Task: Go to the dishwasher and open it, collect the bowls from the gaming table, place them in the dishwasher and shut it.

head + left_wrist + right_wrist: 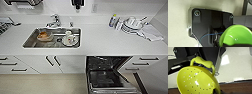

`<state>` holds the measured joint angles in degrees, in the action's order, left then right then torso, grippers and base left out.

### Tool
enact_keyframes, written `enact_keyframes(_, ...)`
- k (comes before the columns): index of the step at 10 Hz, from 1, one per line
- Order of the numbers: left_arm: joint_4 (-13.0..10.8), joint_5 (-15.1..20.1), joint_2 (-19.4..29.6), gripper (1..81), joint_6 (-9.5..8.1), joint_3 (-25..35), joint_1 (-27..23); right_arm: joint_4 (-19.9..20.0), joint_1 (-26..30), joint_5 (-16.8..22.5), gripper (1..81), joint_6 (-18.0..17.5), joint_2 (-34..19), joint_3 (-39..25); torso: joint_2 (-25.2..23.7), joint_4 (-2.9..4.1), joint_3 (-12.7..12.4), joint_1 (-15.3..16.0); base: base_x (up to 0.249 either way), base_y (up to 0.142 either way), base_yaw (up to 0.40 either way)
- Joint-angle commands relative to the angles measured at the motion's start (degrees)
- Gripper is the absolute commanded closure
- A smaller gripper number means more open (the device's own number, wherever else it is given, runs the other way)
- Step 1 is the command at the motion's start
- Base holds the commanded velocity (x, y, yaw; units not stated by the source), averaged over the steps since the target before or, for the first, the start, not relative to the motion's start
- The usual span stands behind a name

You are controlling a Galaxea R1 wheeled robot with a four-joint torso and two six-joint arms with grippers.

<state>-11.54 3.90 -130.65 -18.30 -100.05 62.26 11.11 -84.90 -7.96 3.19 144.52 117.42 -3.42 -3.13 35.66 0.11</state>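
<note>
The dishwasher (108, 75) stands open under the white counter at the lower right of the head view, its door folded down and its dark inside with wire racks showing. In the left wrist view a glossy lime green bowl (236, 35) hangs above the pale floor, with my left gripper (221, 44) shut on its rim. In the right wrist view a yellow-green bowl (196, 80) with small holes and a looped handle hangs in my right gripper (216, 91), which is shut on its edge. The gaming table is out of view.
A steel sink (30, 42) holds an orange-filled bowl (44, 35) and a white cup on a plate (70, 38), with the faucet (54, 22) behind. White dishes (132, 24), a bottle (113, 20) and a cloth (152, 32) lie on the counter's right. White drawers (15, 66) flank the dishwasher.
</note>
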Motion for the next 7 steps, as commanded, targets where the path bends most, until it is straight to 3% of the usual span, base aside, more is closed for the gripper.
enact_keyframes(1, 1.79, 10.51, 4.25, 81.1, -1.21, 4.16, -9.2, -0.21, -0.94, 4.71, 81.1, -0.03, -1.93, -1.06, 0.0, 0.0, -0.13, 0.0, 0.0, 0.0, 0.0)
enact_keyframes(5, 5.04, 16.56, 2.51, 81.1, -1.21, 6.18, -21.24, 0.05, -0.58, 4.71, 81.1, -0.03, -1.84, -1.33, 0.05, 0.0, 1.12, 0.02, 0.0, 0.0, 0.0)
enact_keyframes(7, 5.04, 19.99, -0.31, 81.1, -1.65, 5.92, -25.28, 0.14, -0.24, 4.71, 81.1, -0.12, -1.84, -1.68, 0.05, 0.0, 1.14, 0.02, 0.0, 0.0, 0.0)
